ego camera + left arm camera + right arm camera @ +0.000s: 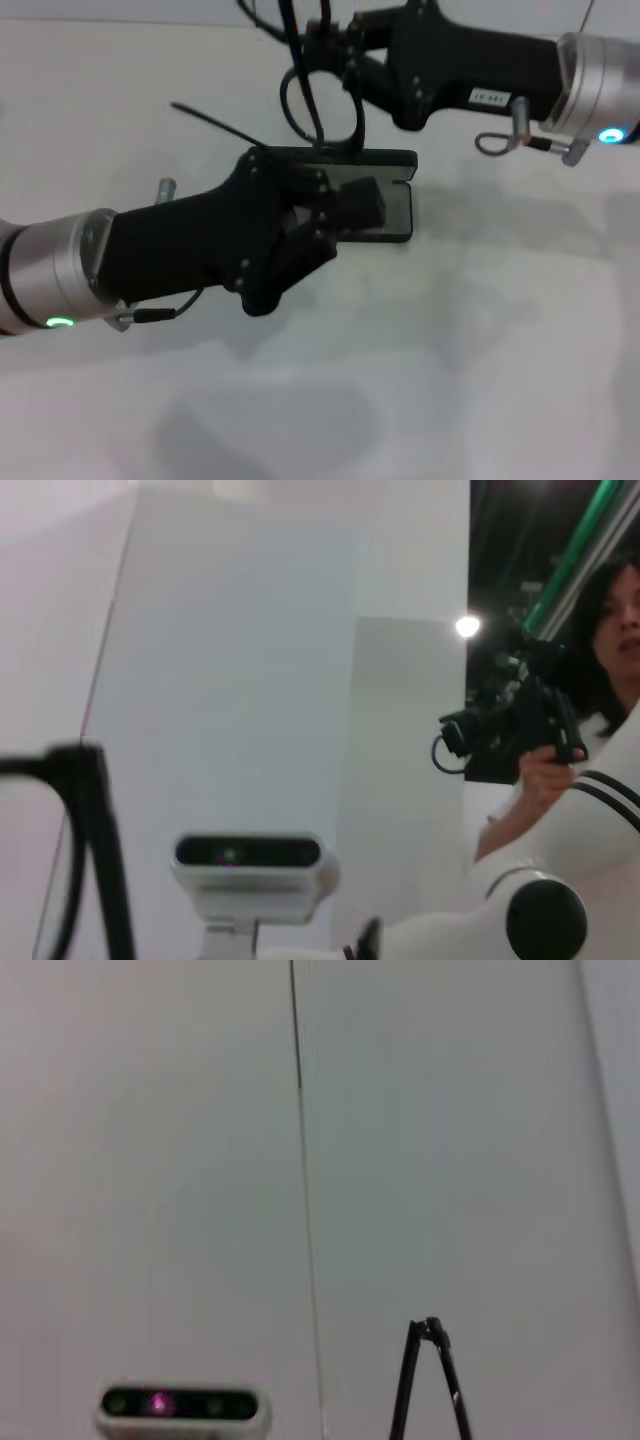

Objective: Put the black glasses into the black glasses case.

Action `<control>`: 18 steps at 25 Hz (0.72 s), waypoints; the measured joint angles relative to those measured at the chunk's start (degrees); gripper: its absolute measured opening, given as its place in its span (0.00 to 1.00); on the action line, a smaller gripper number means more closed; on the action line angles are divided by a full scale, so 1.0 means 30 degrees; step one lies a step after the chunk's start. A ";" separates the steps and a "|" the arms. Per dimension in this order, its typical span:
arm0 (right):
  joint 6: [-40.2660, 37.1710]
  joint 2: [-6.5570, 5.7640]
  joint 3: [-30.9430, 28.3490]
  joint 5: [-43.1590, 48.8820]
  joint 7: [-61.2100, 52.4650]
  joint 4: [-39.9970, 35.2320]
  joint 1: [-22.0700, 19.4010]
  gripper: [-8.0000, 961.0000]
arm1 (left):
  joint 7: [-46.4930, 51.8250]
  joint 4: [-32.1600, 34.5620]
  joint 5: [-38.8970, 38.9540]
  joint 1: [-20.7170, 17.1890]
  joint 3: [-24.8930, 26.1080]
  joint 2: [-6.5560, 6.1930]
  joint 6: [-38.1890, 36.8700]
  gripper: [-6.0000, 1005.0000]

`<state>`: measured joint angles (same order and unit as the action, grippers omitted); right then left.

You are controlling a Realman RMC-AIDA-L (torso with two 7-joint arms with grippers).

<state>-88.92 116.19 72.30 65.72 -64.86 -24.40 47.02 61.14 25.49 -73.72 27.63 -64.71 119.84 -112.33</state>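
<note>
On the white table point(480, 340) the black glasses case point(385, 205) lies open near the centre, its grey lining showing. The left gripper point(345, 215) reaches in from 8 o'clock and sits over the case; its fingers are nearly closed, most likely on something, but I cannot tell what. The right gripper point(335, 55) comes from 2 o'clock and is pinching the black glasses point(318, 105) by the frame. The glasses hang just above the case's far edge, at 12 o'clock from it, with one temple arm pointing toward 10 o'clock.
</note>
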 joint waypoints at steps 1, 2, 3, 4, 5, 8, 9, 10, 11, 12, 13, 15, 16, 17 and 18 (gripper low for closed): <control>0.0000 0.0000 0.0000 0.0000 0.0000 0.0000 0.0000 0.08 | 0.0000 -0.0167 0.0151 0.0005 0.0027 -0.0007 0.0045 0.05; 0.0000 0.0000 0.0000 0.0000 0.0000 0.0000 0.0000 0.08 | 0.0000 -0.0286 0.0261 0.0031 0.0034 -0.0020 0.0061 0.05; 0.0142 0.0000 0.0392 -0.0003 0.0008 0.0000 -0.0086 0.08 | -0.0001 -0.0488 0.0414 0.0084 0.0042 -0.0053 0.0084 0.05; 0.0155 0.0001 0.0465 -0.0001 0.0010 0.0000 -0.0115 0.08 | -0.0004 -0.0647 0.0530 0.0135 0.0048 -0.0076 0.0104 0.05; 0.0160 0.0001 0.0519 0.0001 0.0011 -0.0001 -0.0133 0.08 | -0.0005 -0.0793 0.0613 0.0190 0.0056 -0.0090 0.0122 0.05; 0.0140 0.0001 0.0855 0.0002 0.0016 -0.0019 -0.0191 0.08 | 0.0040 -0.0892 0.0659 0.0248 0.0063 -0.0101 0.0304 0.05; 0.0128 0.0001 0.0945 0.0009 0.0018 -0.0021 -0.0193 0.08 | 0.0096 -0.0893 0.0660 0.0258 0.0065 -0.0103 0.0409 0.05; 0.0117 0.0001 0.1050 0.0018 0.0019 -0.0021 -0.0193 0.08 | 0.0112 -0.0893 0.0660 0.0262 0.0066 -0.0103 0.0448 0.05; 0.0106 0.0001 0.1166 0.0019 0.0020 -0.0021 -0.0194 0.08 | 0.0133 -0.0893 0.0662 0.0272 0.0067 -0.0105 0.0561 0.05; 0.0097 0.0001 0.1267 0.0019 0.0020 -0.0021 -0.0193 0.08 | 0.0145 -0.0894 0.0664 0.0272 0.0067 -0.0106 0.0629 0.06; 0.0087 0.0001 0.1365 0.0015 0.0020 -0.0022 -0.0193 0.08 | 0.0150 -0.0893 0.0666 0.0269 0.0067 -0.0105 0.0687 0.06; 0.0052 0.0001 0.1562 0.0015 0.0006 -0.0021 -0.0188 0.08 | 0.0177 -0.0894 0.0669 0.0237 0.0068 -0.0106 0.0824 0.06; 0.0040 0.0001 0.1646 0.0015 -0.0012 -0.0021 -0.0171 0.08 | 0.0191 -0.0893 0.0670 0.0222 0.0067 -0.0106 0.0903 0.06; 0.0036 0.0001 0.1774 0.0015 -0.0032 -0.0021 -0.0145 0.08 | 0.0208 -0.0894 0.0670 0.0207 0.0067 -0.0106 0.0973 0.06; 0.0034 0.0001 0.1885 0.0015 -0.0048 -0.0021 -0.0123 0.08 | 0.0217 -0.0892 0.0670 0.0196 0.0067 -0.0105 0.1034 0.06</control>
<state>-88.81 116.19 77.95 65.77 -65.00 -24.47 46.65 61.79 22.81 -71.71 28.22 -64.50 119.52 -109.23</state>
